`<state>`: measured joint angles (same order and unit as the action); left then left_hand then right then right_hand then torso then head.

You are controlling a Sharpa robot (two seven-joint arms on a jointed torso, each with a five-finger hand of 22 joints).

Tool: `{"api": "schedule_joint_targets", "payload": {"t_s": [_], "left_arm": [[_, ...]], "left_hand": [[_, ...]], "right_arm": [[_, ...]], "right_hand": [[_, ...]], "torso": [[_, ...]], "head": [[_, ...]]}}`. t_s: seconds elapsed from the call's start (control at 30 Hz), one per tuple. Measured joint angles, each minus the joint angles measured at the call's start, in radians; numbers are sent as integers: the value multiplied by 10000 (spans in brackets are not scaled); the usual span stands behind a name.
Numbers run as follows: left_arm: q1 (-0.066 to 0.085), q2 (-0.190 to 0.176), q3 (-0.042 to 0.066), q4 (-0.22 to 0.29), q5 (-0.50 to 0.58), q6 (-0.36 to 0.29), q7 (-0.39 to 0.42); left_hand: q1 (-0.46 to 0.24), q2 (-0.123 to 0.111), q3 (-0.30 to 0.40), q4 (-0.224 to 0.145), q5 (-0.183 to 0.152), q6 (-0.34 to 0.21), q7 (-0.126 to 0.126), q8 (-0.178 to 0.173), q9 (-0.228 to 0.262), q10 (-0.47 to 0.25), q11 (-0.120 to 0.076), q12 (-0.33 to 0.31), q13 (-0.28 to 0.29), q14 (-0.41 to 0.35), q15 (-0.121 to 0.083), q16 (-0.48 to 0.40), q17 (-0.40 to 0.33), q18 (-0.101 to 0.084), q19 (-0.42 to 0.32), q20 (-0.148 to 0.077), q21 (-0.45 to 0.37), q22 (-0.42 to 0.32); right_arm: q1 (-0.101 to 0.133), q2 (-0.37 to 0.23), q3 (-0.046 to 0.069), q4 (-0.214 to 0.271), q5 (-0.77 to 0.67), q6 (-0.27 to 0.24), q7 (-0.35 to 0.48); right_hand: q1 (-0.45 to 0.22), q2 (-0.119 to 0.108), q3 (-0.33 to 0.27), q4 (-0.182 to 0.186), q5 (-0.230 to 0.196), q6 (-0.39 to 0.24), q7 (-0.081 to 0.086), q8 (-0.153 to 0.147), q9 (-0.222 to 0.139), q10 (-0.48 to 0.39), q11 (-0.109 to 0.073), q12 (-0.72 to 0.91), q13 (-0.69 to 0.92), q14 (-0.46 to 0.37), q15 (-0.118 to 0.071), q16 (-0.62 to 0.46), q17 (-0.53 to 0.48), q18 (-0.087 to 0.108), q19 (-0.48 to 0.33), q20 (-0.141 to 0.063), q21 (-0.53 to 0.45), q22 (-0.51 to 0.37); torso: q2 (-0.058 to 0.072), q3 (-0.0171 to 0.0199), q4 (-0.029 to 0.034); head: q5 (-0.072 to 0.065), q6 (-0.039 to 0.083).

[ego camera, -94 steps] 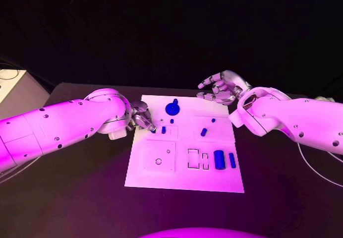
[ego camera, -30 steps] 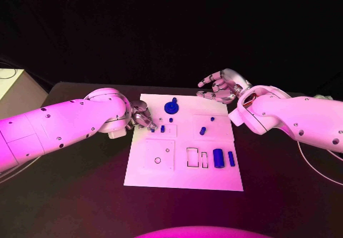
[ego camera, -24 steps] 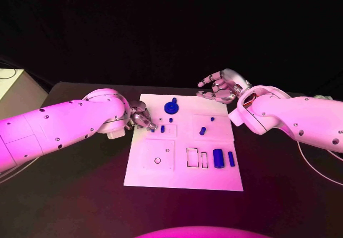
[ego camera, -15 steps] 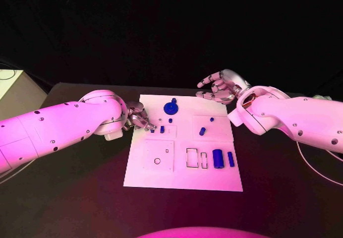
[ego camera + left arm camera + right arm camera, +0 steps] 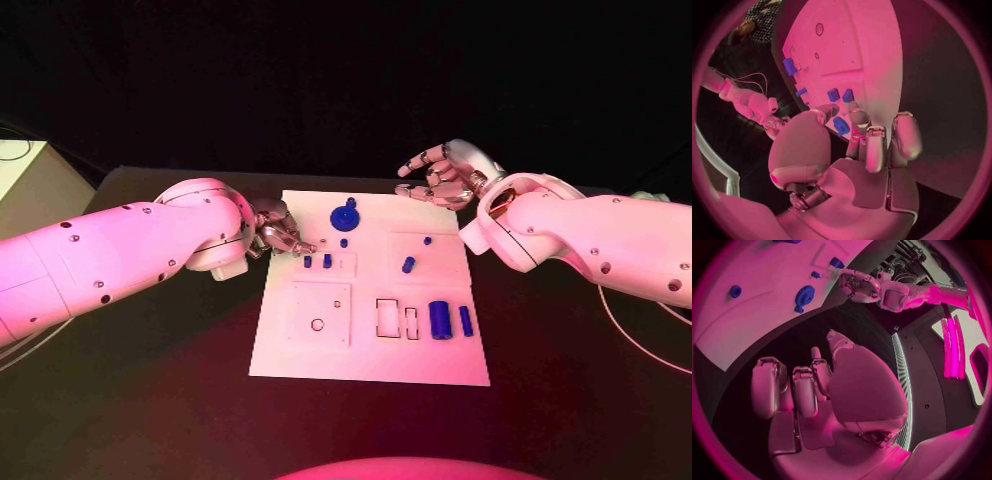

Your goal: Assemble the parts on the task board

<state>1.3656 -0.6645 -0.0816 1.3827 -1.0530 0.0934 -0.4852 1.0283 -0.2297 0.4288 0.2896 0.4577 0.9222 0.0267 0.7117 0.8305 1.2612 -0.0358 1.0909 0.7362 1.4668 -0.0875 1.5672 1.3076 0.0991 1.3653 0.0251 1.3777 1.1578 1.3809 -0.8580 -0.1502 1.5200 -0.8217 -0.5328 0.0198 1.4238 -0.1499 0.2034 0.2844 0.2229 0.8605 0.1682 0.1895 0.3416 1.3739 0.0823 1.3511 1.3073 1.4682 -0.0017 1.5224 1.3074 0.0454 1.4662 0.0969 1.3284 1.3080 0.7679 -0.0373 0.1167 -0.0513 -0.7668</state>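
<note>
Left robot hand at the board's edge, right robot hand waiting

My left robot hand (image 5: 277,234) sits at the left edge of the task board (image 5: 372,355), fingers curled toward two small blue parts (image 5: 317,261) standing side by side in the upper left of the board; whether it has hold of anything I cannot tell, though the wrist view shows a blue piece (image 5: 841,125) right at my fingertips. I judge I am working on seating pieces in that corner. My right robot hand (image 5: 444,177) hovers past the board's upper right corner, fingers curled and holding nothing, kept clear. The round blue knob (image 5: 346,216) stands near the top; two blue blocks (image 5: 451,320) lie lower right on the board, which rests mid-counter (image 5: 144,400).
</note>
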Motion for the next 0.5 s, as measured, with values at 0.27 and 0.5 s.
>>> {"api": "schedule_joint_targets", "payload": {"t_s": [0.27, 0.5], "left_arm": [[0, -114, 95, 68, 644, -608, 376], [0, -267, 116, 113, 1156, -1382, 1330]], "left_hand": [[-79, 80, -301, 19, -528, -66, 65, -90, -10, -195, 66, -148, -181, 0, 0, -35, 0, 0, -36, 24, -124, -187], [1524, 180, -275, -127, -597, -1564, 872, -904, -366, -2426, 732, -1560, -1831, -144, 644, -1356, 0, 367, -1939, 481, -1903, -3018]], "right_arm": [[0, 1, 3, -15, 2, 0, 2], [-1, -15, 3, -19, 6, 0, 7]], "right_hand": [[0, 0, 0, 0, 0, 0, 0, 0, 0, 0, 0, 0, 0, 0, 0, 0, 0, 0, 0, 0, 0, 1], [1, 0, 0, 0, 0, 0, 0, 0, 0, 0, 0, 0, 0, 0, 0, 0, 0, 0, 0, 0, 0, 0]], "torso": [[-6, 3, 2], [-2, 9, 4]], "head": [[-11, 33], [-28, 71]]}}
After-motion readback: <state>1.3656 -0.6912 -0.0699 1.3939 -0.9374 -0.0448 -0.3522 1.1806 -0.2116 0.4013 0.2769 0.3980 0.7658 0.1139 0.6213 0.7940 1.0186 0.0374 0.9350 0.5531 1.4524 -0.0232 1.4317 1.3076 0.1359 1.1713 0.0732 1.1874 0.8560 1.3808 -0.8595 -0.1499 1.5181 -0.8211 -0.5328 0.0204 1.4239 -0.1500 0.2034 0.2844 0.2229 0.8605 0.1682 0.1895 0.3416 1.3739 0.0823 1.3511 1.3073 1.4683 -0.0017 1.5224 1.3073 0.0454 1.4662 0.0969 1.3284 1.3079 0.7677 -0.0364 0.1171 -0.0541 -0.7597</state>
